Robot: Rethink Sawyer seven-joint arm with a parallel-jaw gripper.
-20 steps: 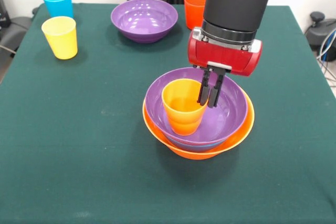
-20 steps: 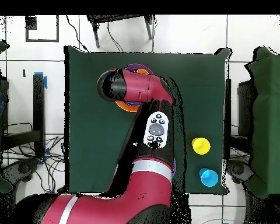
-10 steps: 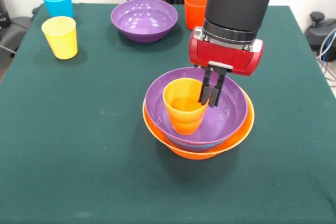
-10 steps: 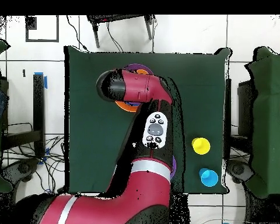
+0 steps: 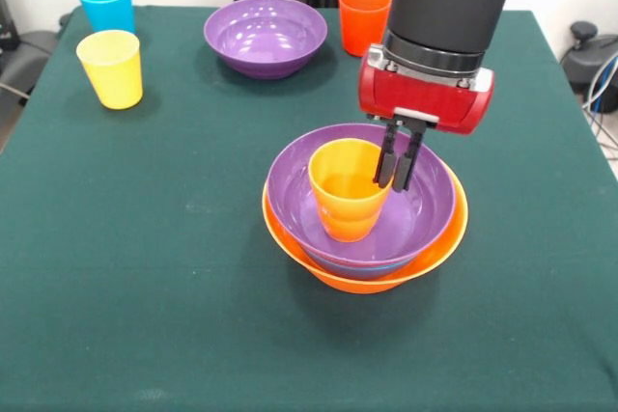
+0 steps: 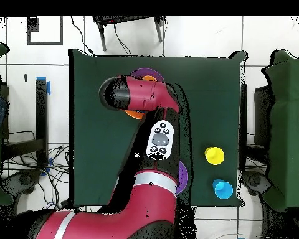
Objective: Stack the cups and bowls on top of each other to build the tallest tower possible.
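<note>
Orange cup (image 5: 350,189) sits centre frame inside the purple bowl (image 5: 361,199), which nests over a thin blue rim in the large orange bowl (image 5: 364,238). Gripper (image 5: 397,158) pinches the cup's right wall, jaws narrow. Against half a second ago the cup has shifted right and back, bottom apparently still on the bowl floor: judged a reposition toward the bowl's centre. Upper frame: second purple bowl (image 5: 265,37), red-orange cup (image 5: 363,16), yellow cup (image 5: 111,67) and light blue cup (image 5: 106,3) wait unstacked.

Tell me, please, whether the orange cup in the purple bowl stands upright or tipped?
Upright. The orange cup stands in the purple bowl, mouth up, its rim pinched by the gripper.
</note>
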